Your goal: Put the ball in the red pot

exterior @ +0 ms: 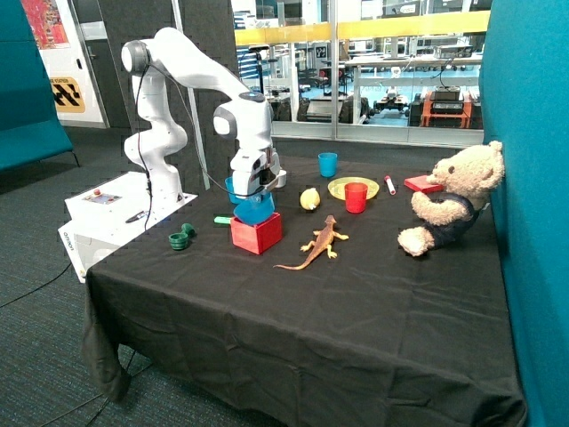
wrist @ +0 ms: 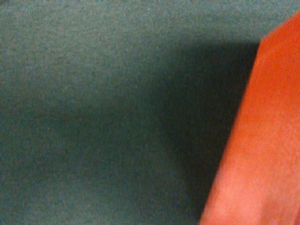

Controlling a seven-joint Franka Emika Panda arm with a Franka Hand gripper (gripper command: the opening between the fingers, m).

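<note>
The pale yellow ball [exterior: 309, 198] lies on the black cloth beside the yellow plate, a little behind the orange lizard. The red pot [exterior: 256, 232], a square red box, stands in front of the arm; its side also fills one edge of the wrist view [wrist: 262, 140]. My gripper [exterior: 252, 190] hangs right above the red pot, about a hand's width from the ball. A blue bowl [exterior: 255, 210] sits tilted between the gripper and the pot's top, touching or just over the rim. The pot's inside is hidden.
A round red cup [exterior: 356, 197] stands in front of a yellow plate [exterior: 338, 188]. A blue cup [exterior: 328, 164] is behind them. An orange lizard [exterior: 316, 243], a teddy bear [exterior: 453, 197], a marker [exterior: 389, 184], a flat red thing [exterior: 420, 183] and green pieces [exterior: 181, 237] lie around.
</note>
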